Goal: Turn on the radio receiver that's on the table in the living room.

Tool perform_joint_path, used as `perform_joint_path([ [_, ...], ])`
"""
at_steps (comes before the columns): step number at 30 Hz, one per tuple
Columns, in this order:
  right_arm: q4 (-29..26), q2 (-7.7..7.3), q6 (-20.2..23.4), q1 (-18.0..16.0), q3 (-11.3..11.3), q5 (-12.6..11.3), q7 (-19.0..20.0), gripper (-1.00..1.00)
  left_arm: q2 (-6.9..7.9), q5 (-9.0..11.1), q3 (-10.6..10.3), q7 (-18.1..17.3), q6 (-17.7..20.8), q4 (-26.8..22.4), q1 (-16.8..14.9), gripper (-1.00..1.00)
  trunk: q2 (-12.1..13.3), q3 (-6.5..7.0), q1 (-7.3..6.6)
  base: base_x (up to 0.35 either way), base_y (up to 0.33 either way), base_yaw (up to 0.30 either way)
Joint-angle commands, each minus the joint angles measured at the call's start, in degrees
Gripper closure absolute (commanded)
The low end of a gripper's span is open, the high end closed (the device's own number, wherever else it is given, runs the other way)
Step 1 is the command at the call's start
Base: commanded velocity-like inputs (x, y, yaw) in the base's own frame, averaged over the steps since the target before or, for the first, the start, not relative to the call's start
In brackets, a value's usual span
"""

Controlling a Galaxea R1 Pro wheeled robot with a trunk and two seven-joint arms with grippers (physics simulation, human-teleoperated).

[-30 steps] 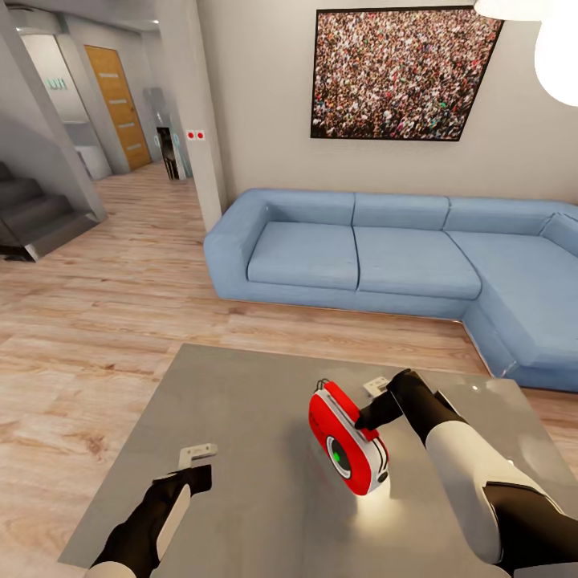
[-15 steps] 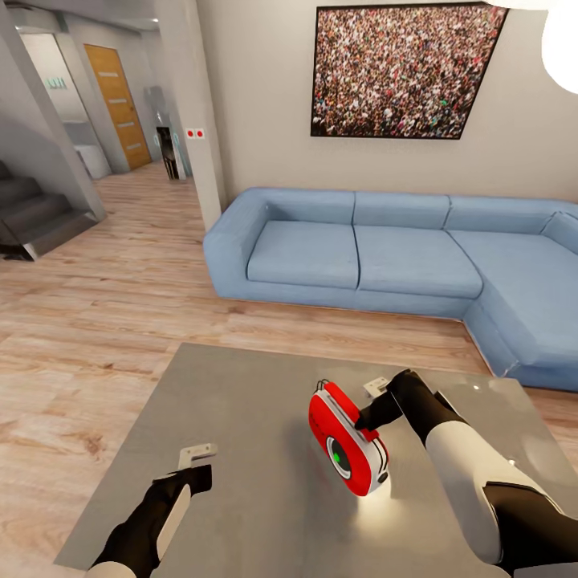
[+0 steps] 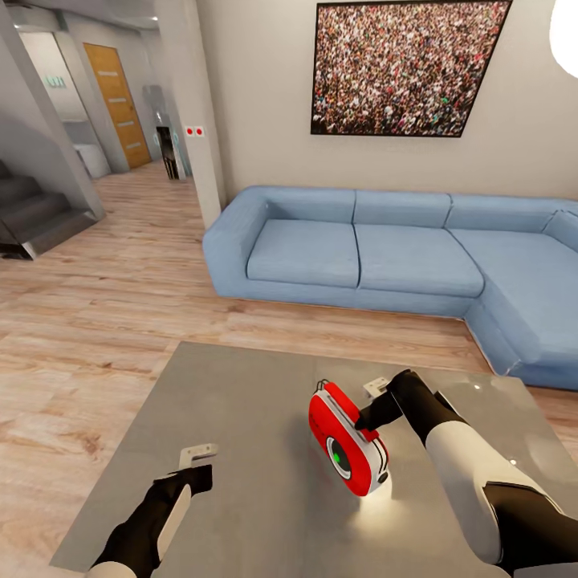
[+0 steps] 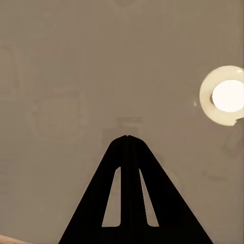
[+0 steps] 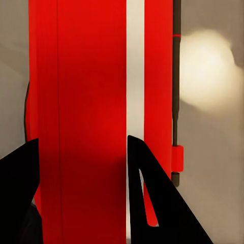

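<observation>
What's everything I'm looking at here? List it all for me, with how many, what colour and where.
radio receiver: one, red with a white rim and a green light on its dial, tilted on the table
table: one, glossy grey, low, in the foreground
sofa: one, light blue, corner type, beyond the table by the wall
picture: one, dark frame, crowd pattern, on the beige wall above the sofa
floor: light wood planks
door: one, orange-brown, down the hallway
stairs: grey, at the far left
lamp: white, upper right corner
left hand: one, black, shut, above the bare tabletop
right hand: one, black, fingers either side of the radio's body, seemingly gripping it
</observation>
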Motion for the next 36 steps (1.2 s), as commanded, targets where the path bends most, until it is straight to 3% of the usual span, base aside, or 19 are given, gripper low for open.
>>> perform_joint_path([
  [1, 0.0, 0.0, 0.08, -0.01, -0.05, -0.28, 0.02, 1.0, 0.0, 0.0, 0.0, -0.01, 0.0, 0.0, 0.0, 1.0, -0.42, -0.18, 0.22, 0.0, 0.0, 0.0],
  [13, 0.57, 0.0, 0.1, -0.01, -0.03, -0.28, -0.22, 1.0, 0.0, 0.0, 0.0, -0.02, -0.01, 0.0, 0.0, 1.0, -5.23, -2.34, 2.86, 0.0, 0.0, 0.0],
  [20, 0.58, 0.0, 0.1, -0.02, -0.03, -0.21, -0.25, 1.0, 0.0, 0.0, 0.0, -0.03, 0.0, 0.0, 0.0, 1.0, -5.23, -2.34, 2.86, 0.0, 0.0, 0.0],
  [36, 0.58, 0.0, 0.13, -0.01, -0.03, -0.16, -0.25, 1.0, 0.0, 0.0, 0.0, -0.03, 0.0, 0.0, 0.0, 1.0, -11.65, -5.21, 6.37, 0.0, 0.0, 0.0],
])
